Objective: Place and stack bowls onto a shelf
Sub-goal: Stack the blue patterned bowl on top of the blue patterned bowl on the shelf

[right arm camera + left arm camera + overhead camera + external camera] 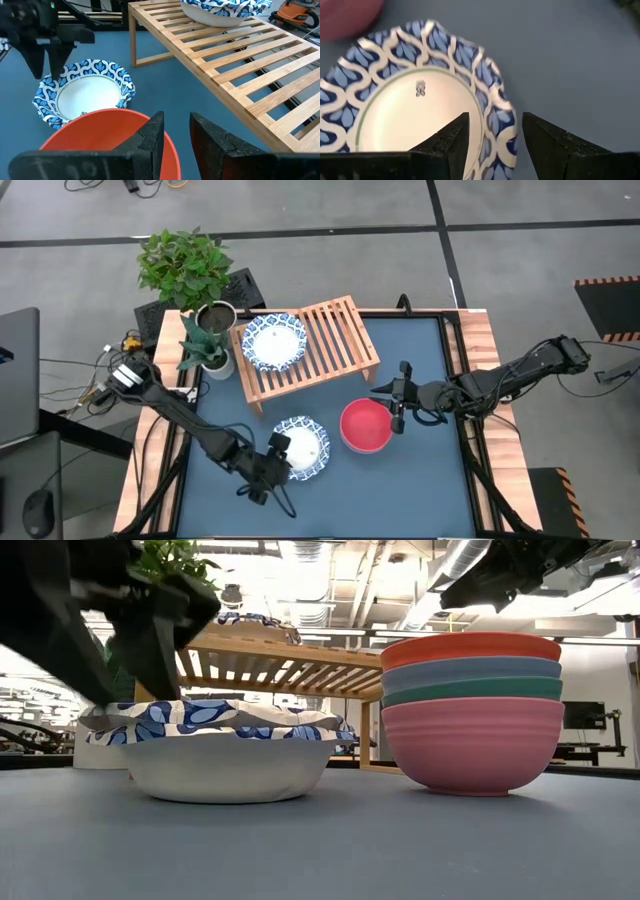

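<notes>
A white bowl with a blue patterned rim (302,448) rests on its base on the blue table, near the front. My left gripper (495,116) is open at the bowl's left-near rim, one finger over the inside and one outside. A stack of red, blue, teal and pink bowls (470,710) stands to its right, the pink one at the bottom on the table. My right gripper (176,116) is open with a narrow gap and hovers just above the top red bowl's (365,426) right rim. The wooden slatted shelf (335,340) carries another blue-rimmed bowl (273,342) on its left half. My left gripper has one finger (452,142) inside the blue-rimmed bowl and the other outside its wavy rim (497,135), coming from above and from the table's left-near side. Whether either finger touches the rim, I cannot tell. The bowl sits flat on the table.
Two potted plants (200,330) stand at the table's far left corner, close to the shelf's left end. The shelf's right half (345,330) is bare slats. A wooden border (485,340) frames the table. Open blue table surface lies along the near edge and right side.
</notes>
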Tool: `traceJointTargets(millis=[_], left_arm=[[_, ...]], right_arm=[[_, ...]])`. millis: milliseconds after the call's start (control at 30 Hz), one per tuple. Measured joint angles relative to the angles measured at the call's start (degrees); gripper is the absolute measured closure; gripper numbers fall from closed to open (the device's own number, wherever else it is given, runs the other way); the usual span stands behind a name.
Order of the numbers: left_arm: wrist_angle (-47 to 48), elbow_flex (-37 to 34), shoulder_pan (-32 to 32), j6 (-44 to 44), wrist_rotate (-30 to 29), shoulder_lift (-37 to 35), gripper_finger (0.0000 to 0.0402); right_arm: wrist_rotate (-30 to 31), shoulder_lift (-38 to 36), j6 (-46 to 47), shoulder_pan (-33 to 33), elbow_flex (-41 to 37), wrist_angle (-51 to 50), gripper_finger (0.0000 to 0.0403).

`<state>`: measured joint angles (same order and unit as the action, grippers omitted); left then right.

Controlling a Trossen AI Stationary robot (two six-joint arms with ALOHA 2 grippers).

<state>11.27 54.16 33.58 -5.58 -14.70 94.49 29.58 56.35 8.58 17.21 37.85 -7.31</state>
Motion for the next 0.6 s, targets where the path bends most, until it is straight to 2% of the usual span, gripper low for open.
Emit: traceJointTargets(millis=[467,600], left_arm=[[1.4,0.2,-0.6,-2.1,0.6,1.2,0.0234],[1.4,0.2,-0.6,-2.4,0.6,1.2,0.0255]], right_arm=[[0.0,0.0,0.0,0.0,0.0,-0.2,0.0284],[0.0,0.0,0.0,0.0,0.0,-0.4,0.0284]])
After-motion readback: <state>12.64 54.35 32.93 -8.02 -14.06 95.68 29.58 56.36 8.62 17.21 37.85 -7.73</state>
